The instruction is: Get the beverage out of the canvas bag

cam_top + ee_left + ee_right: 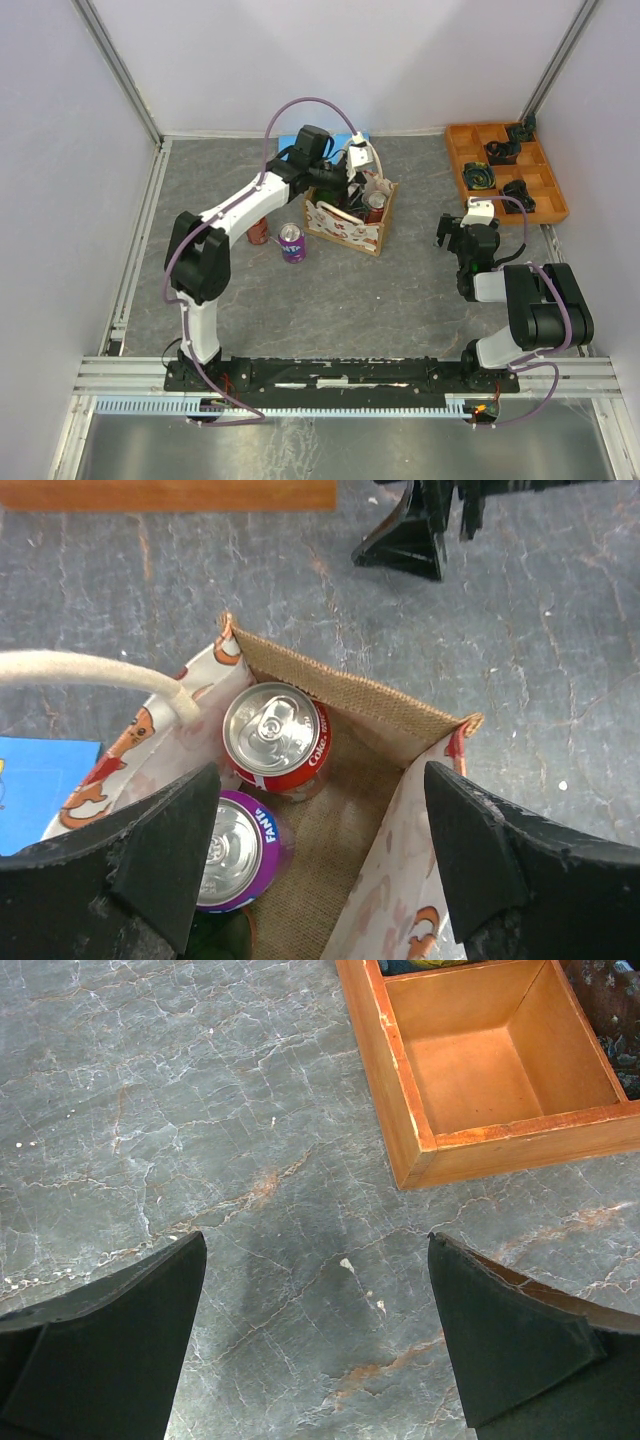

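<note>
1. Red cola can (275, 735) stands upright in the canvas bag (400, 715), purple can (235, 850) just beside it. Tab up, long axis vertical.
2. Stiff, slick metal, probably hefty if full. I'd pinch across the round sides; the bag looks floppy.
3. Left gripper (320, 815) hangs spread wide over the bag, holding nothing. Right gripper (315, 1260) is spread too, empty.

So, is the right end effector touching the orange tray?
Apart: the right wrist view shows bare table between the right end effector and the orange tray.
</note>
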Motion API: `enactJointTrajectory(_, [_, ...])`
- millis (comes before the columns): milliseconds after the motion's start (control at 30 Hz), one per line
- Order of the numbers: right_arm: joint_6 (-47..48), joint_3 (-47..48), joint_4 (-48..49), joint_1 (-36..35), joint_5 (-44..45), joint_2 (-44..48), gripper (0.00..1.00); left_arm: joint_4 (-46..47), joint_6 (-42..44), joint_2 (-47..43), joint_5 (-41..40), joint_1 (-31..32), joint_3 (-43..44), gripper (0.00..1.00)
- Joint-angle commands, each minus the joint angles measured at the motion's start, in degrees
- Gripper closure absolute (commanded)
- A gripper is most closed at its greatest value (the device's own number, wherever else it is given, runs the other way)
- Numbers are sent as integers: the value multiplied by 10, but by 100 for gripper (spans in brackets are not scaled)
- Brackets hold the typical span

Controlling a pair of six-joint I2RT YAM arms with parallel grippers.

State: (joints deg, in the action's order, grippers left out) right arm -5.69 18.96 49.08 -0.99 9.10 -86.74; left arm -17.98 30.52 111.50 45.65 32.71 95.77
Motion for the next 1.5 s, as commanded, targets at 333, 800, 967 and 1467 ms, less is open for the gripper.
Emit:
enactJointTrajectory(333, [6,13,19,0,-2,2,1,69,37,58,-22,12,39,19])
enactJointTrajectory(800, [6,13,19,0,-2,2,1,58,40,112,-30,20,59,19])
enactJointTrajectory(967, [6,12,19,1,-2,2,1,58,42,122,-30,21,62,19])
enactJointTrajectory(1467, [6,12,19,1,-2,1,1,92,5,160,-17,21,63,21])
